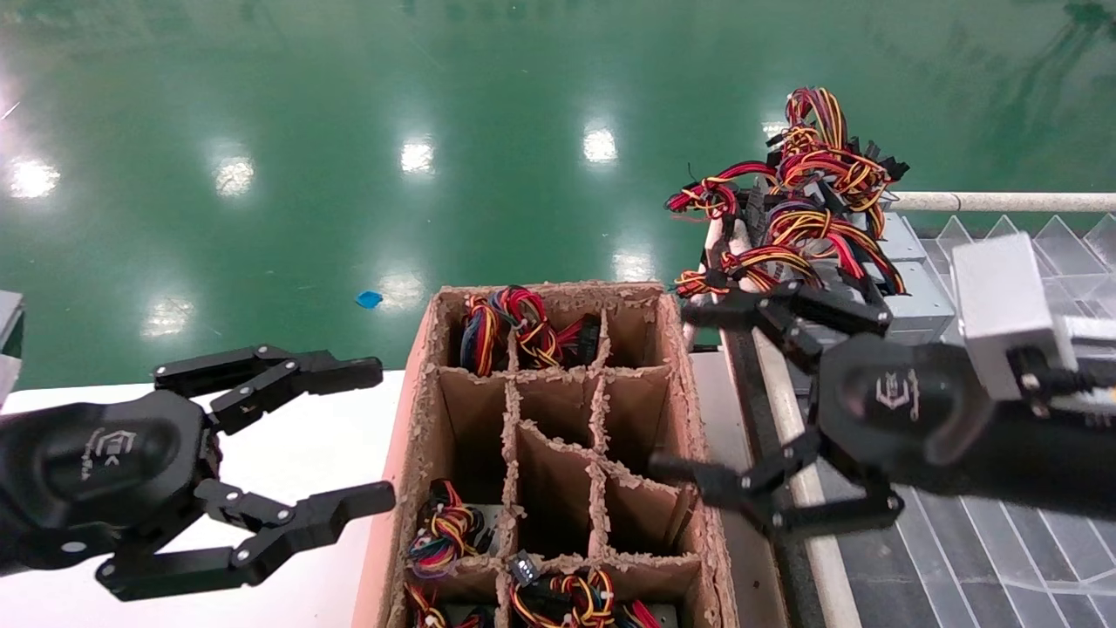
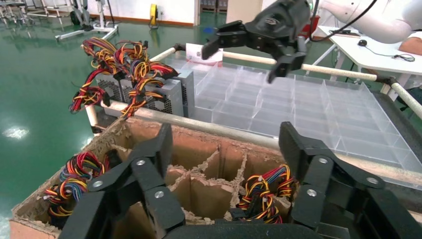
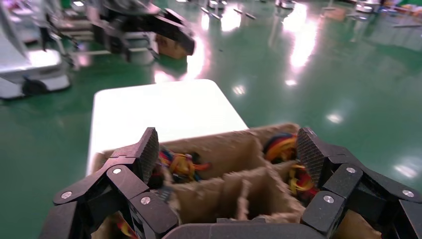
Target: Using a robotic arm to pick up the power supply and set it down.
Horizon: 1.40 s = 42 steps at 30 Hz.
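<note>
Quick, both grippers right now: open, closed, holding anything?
Left gripper: open, empty, over the white table beside the brown cardboard divider box.
Right gripper: open, empty, at the box's right edge.

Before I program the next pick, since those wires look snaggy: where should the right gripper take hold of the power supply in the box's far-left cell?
Probably from straight above. The power supply sits deep in the cardboard box, with only its wire bundle showing; the casing is hidden. The open right gripper would likely have to close on the bundle's thick middle, fingers dropping inside the divider walls.
</note>
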{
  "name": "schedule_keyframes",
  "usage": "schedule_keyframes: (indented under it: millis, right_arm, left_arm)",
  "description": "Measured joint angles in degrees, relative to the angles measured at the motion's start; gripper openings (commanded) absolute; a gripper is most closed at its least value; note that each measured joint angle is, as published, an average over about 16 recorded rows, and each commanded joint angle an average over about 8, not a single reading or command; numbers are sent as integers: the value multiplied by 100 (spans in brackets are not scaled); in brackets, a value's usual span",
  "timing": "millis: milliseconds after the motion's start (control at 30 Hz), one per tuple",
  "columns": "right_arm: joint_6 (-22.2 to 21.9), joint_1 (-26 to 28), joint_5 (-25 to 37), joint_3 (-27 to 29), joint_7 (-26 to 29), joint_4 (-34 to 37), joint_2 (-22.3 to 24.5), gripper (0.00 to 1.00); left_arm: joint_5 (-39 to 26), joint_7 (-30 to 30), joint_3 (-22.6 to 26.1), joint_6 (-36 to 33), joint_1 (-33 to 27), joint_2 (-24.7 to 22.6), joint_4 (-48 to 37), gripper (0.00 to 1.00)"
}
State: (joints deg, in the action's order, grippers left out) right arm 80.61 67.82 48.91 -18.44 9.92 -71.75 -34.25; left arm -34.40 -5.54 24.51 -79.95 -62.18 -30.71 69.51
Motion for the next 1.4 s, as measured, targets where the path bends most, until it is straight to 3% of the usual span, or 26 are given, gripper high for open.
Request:
schedule_keyframes:
  millis: [567, 1400]
  right_arm:
    - [526, -650, -736, 254, 84, -190, -80, 100]
    - [516, -639, -720, 250, 86, -187, -80, 100]
  left_arm:
    - [1, 0, 0, 1, 1, 1, -1, 100]
    - [1, 0, -1, 1, 2, 1, -2, 100]
